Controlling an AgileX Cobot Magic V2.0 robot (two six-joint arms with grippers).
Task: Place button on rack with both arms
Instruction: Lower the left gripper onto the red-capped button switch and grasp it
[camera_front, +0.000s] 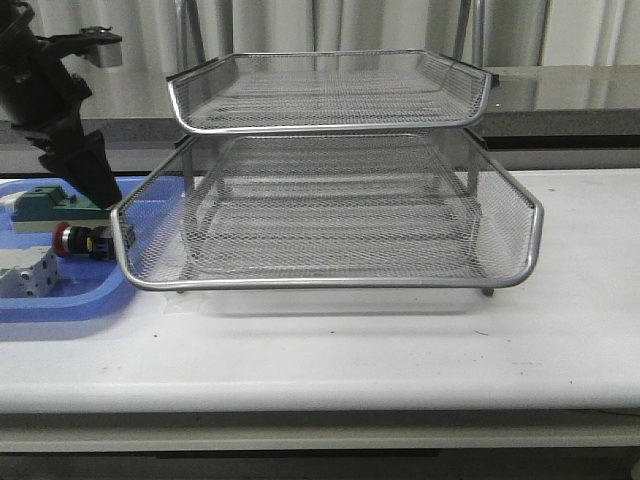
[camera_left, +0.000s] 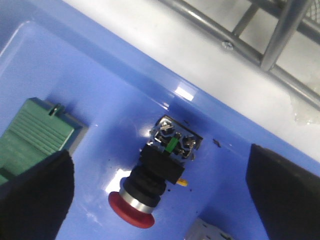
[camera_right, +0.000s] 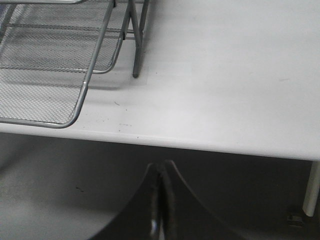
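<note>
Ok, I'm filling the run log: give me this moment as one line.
left gripper: open above red-headed push-button in blue plastic tray | right gripper: shut, off-table | silver wire-mesh rack: no button

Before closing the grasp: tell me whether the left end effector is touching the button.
Apart. The left wrist view shows the left end effector open, its fingers on either side of the button with bare blue tray between.

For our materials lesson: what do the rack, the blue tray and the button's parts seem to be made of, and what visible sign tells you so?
Rack: metal, seemingly; silvery see-through mesh, shiny rod frame.
Blue tray: probably plastic; smooth, glossy, rounded moulded rim.
Button: red head matte, likely plastic; collar bright, metallic-looking; black body plastic-like; shiny terminals at the back look metal.
</note>
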